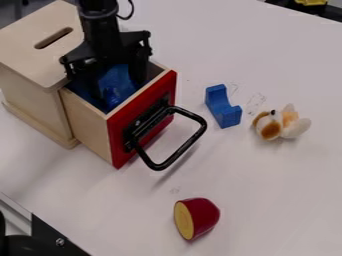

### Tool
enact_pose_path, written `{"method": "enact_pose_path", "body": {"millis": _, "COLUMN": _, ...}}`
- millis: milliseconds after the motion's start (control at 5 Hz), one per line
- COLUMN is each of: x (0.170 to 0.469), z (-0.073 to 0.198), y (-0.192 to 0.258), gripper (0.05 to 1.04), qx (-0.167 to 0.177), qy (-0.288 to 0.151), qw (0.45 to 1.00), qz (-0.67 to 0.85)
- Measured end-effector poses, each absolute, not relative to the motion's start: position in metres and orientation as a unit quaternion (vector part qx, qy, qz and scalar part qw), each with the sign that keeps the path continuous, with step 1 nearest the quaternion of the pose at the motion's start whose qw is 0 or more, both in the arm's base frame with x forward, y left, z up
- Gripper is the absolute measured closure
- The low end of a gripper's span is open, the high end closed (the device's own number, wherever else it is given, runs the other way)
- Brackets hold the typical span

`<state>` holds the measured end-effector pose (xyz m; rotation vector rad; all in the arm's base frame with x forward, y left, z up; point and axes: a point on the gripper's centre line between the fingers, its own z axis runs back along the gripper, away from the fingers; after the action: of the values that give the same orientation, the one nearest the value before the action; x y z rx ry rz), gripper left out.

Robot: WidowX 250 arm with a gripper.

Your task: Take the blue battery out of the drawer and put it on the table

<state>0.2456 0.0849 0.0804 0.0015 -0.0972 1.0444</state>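
In the camera view, a pale wooden box (27, 81) sits on a white table (267, 185), with its red-fronted drawer (87, 122) pulled out toward the lower right. Inside the drawer is a rounded, shiny blue thing, most likely the blue battery (116, 81), with more blue around it on the drawer's floor. The black gripper (119, 87) is released: its two fingers stand apart, down inside the drawer, with the blue thing between them; whether either finger touches it cannot be told. The main risk is a poor grip: if the fingers close too high or off centre on that smooth, curved surface, the battery could roll or slip out. The side walls leave little room, so a finger could catch on a wooden edge during the lift and drag the drawer or tip the box. Swinging out low over the front could also snag the black loop handle (190, 145). The arm (100, 27) comes in from the top edge, left of centre, and hangs almost straight down, its wrist above the drawer. The gripper points downward, one finger toward the near left wall, the other toward the far right wall.
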Motion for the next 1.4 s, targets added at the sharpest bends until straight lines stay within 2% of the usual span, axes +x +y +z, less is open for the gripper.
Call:
{"method": "enact_pose_path", "body": {"millis": 200, "x": 0.245, "z": 0.068, "y": 0.089, "gripper": 0.089, "qx": 0.006, "qy": -0.033, "qw": 0.864, "qz": 0.502}}
{"method": "enact_pose_path", "body": {"millis": 400, "x": 0.248, "z": 0.06, "y": 0.091, "gripper": 0.14, "qx": 0.01, "qy": -0.029, "qw": 0.863, "qz": 0.504}}
{"method": "enact_pose_path", "body": {"millis": 600, "x": 0.248, "z": 0.058, "y": 0.091, "gripper": 0.404, "qx": 0.026, "qy": -0.033, "qw": 0.86, "qz": 0.508}}
{"method": "enact_pose_path", "body": {"millis": 800, "x": 0.245, "z": 0.058, "y": 0.088, "gripper": 0.676, "qx": 0.024, "qy": -0.022, "qw": 0.864, "qz": 0.503}}
{"method": "enact_pose_path", "body": {"millis": 1200, "x": 0.239, "z": 0.091, "y": 0.079, "gripper": 0.684, "qx": 0.023, "qy": -0.055, "qw": 0.867, "qz": 0.494}}
{"method": "enact_pose_path", "body": {"millis": 1400, "x": 0.24, "z": 0.117, "y": 0.074, "gripper": 0.684, "qx": 0.013, "qy": -0.069, "qw": 0.872, "qz": 0.485}}
